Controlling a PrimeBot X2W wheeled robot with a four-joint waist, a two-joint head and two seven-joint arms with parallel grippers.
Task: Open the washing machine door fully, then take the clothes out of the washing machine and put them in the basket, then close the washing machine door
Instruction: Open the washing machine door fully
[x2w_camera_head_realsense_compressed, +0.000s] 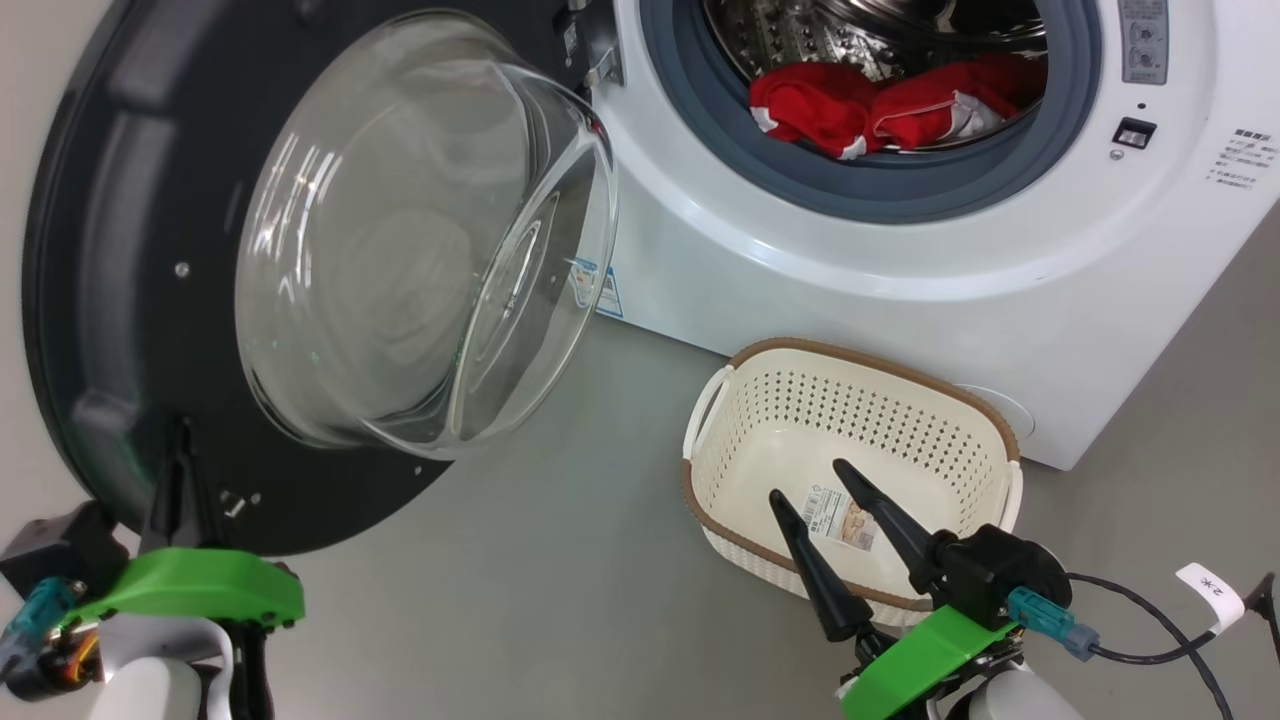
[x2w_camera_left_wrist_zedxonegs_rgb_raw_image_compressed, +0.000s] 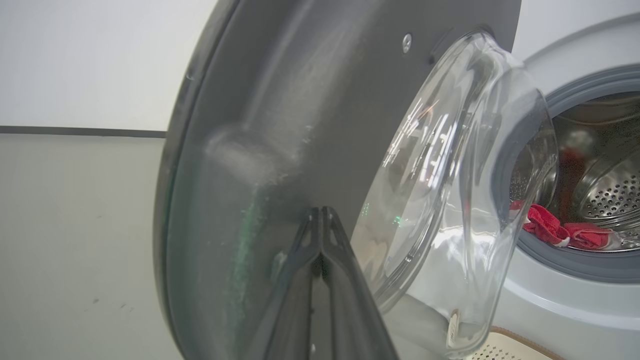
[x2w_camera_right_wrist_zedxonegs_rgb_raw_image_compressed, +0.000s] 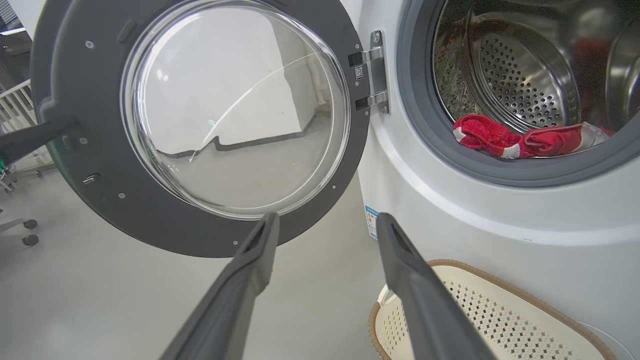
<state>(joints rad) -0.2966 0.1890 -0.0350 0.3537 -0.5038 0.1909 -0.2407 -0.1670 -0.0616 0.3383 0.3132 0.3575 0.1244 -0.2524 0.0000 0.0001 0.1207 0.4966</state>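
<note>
Left pincer (x2w_camera_left_wrist_zedxonegs_rgb_raw_image_compressed: 320, 212) at door (x2w_camera_left_wrist_zedxonegs_rgb_raw_image_compressed: 280, 100), bowl (x2w_camera_left_wrist_zedxonegs_rgb_raw_image_compressed: 450, 175) rightward

The grey floor (x2w_camera_head_realsense_compressed: 560, 600) carries the washing machine (x2w_camera_head_realsense_compressed: 800, 270) and, beside it, the basket (x2w_camera_head_realsense_compressed: 900, 420).

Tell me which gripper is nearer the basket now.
Right. The right gripper is open at the near rim of the basket; the left gripper, shut, is off at the washing machine door.

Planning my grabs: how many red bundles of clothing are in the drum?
2 visible. The left red bundle lies at the front lip of the drum; the right red bundle touches it. More may be hidden beneath.
</note>
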